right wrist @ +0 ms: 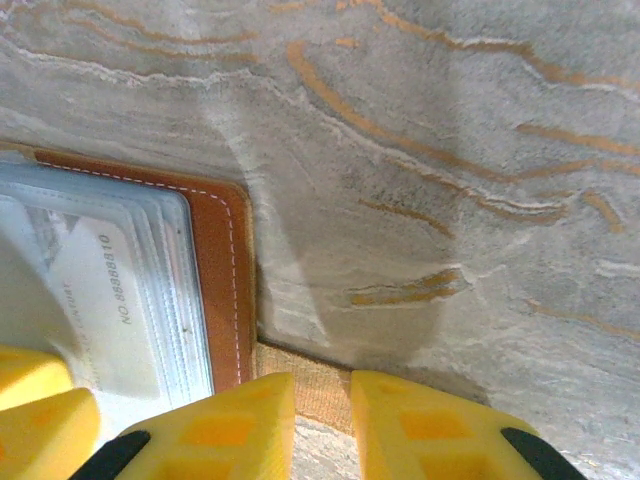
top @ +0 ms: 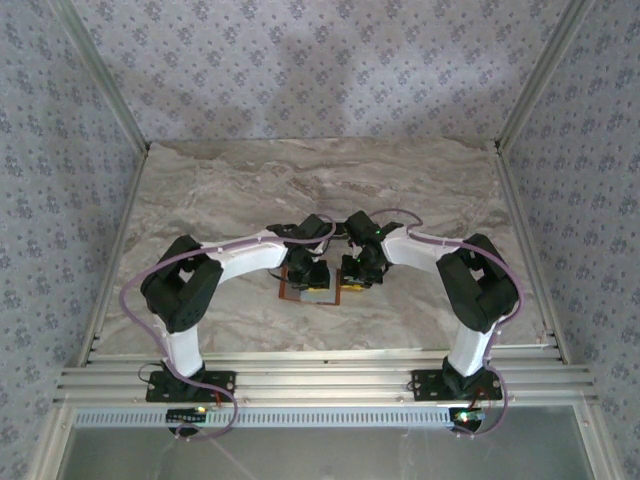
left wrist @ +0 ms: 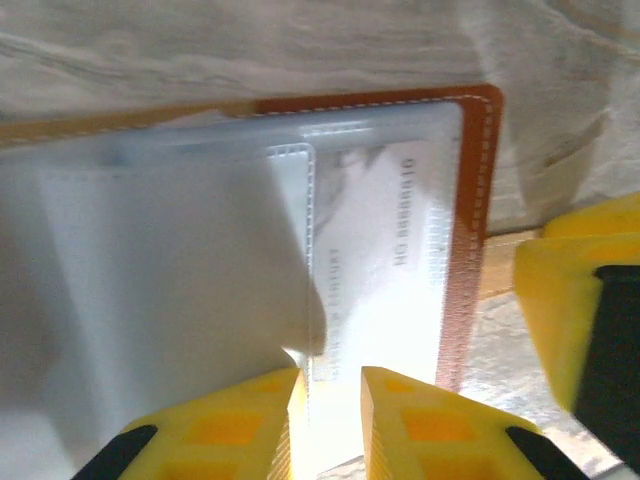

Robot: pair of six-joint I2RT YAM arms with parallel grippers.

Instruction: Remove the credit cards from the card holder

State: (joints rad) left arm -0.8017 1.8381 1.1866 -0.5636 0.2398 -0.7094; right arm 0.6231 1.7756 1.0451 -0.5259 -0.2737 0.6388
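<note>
The card holder (top: 292,293) lies open on the marble table, its orange-brown stitched border (left wrist: 470,200) framing clear inner sleeves. A whitish credit card (left wrist: 390,230) with a printed number sits inside a sleeve, and it shows again (right wrist: 95,290) in the right wrist view. The dark card is hidden. My left gripper (left wrist: 327,385) points down at the holder's near edge, its jaws a narrow gap apart over the card's end. My right gripper (right wrist: 322,380) hovers over the tan strap tab (right wrist: 300,362) with a narrow gap; contact is unclear. Both grippers (top: 308,270) (top: 358,268) meet at the holder.
The right gripper's yellow finger (left wrist: 575,300) stands close beside the holder's right edge. The left gripper's finger (right wrist: 40,420) crowds the sleeves. Bare marble table (top: 320,180) spreads behind the arms, bounded by patterned walls and a metal frame (top: 320,380) in front.
</note>
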